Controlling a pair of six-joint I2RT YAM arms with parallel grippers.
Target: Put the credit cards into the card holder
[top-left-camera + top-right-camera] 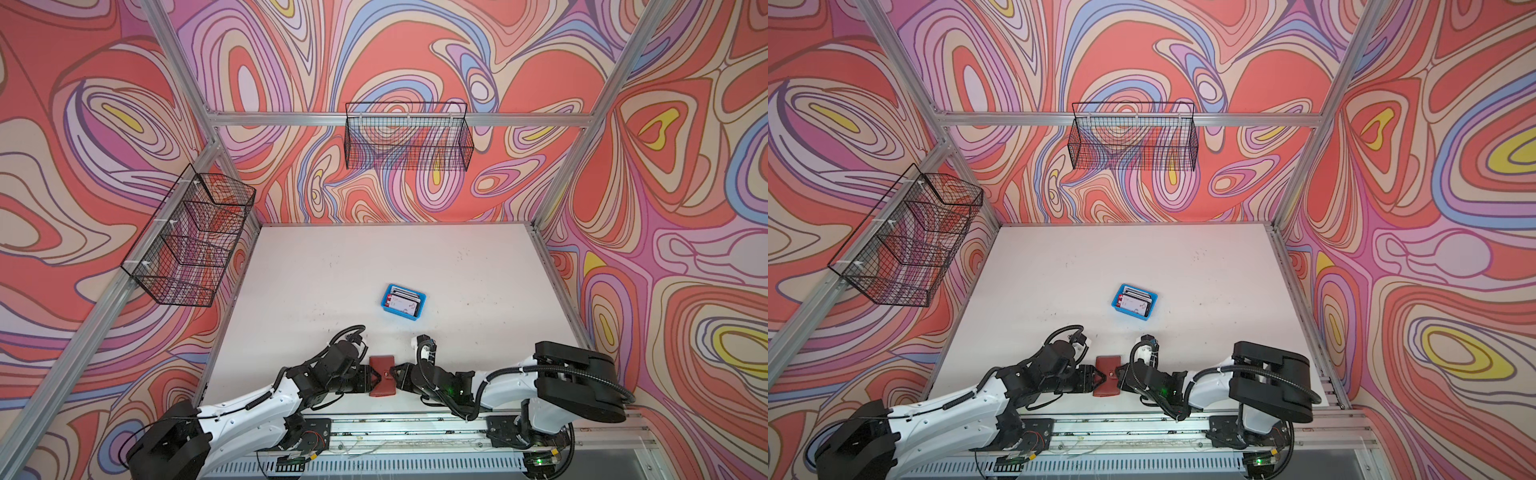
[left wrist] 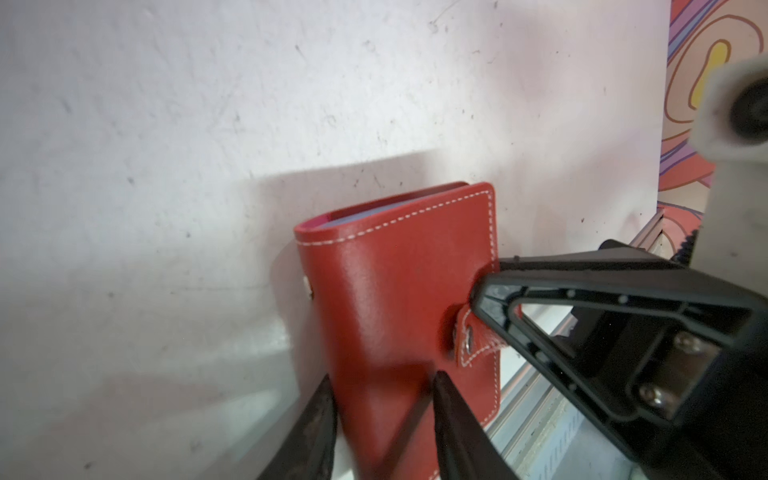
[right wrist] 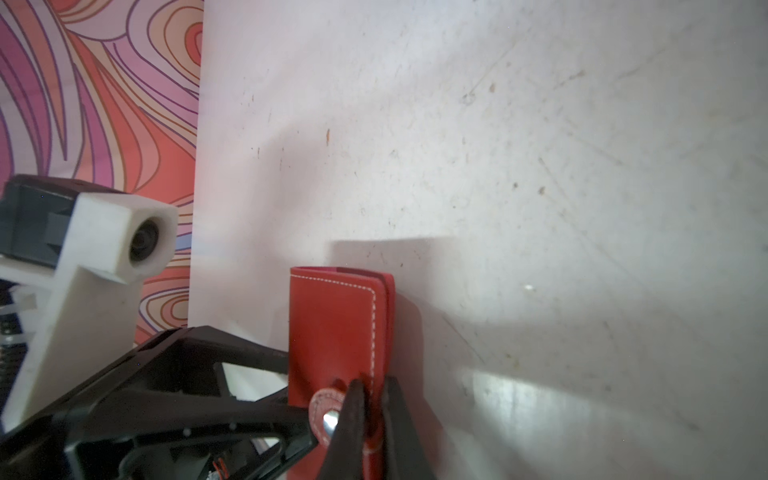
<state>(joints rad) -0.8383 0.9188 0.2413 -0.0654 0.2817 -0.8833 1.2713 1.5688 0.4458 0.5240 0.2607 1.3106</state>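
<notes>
The red card holder [image 1: 381, 363] [image 1: 1108, 363] hangs closed between my two grippers near the table's front edge, casting a shadow on the table below. My left gripper [image 1: 376, 377] [image 2: 384, 390] is letting go of its spine end, one finger on each face of the card holder [image 2: 399, 282]. Coming from the opposite side, my right gripper [image 1: 392, 371] [image 3: 372, 384] is pinched shut on the cover edge of the card holder [image 3: 332, 324], right by the snap strap [image 3: 326, 409]. The credit cards [image 1: 402, 300] [image 1: 1133, 301] lie stacked in a blue tray farther back.
The blue tray [image 1: 419, 318] [image 1: 1116, 306] sits mid-table behind the grippers. Two black wire baskets hang on the walls: one at the left [image 1: 187, 241], one at the back [image 1: 409, 137]. An aluminium rail [image 1: 415, 426] runs along the front edge.
</notes>
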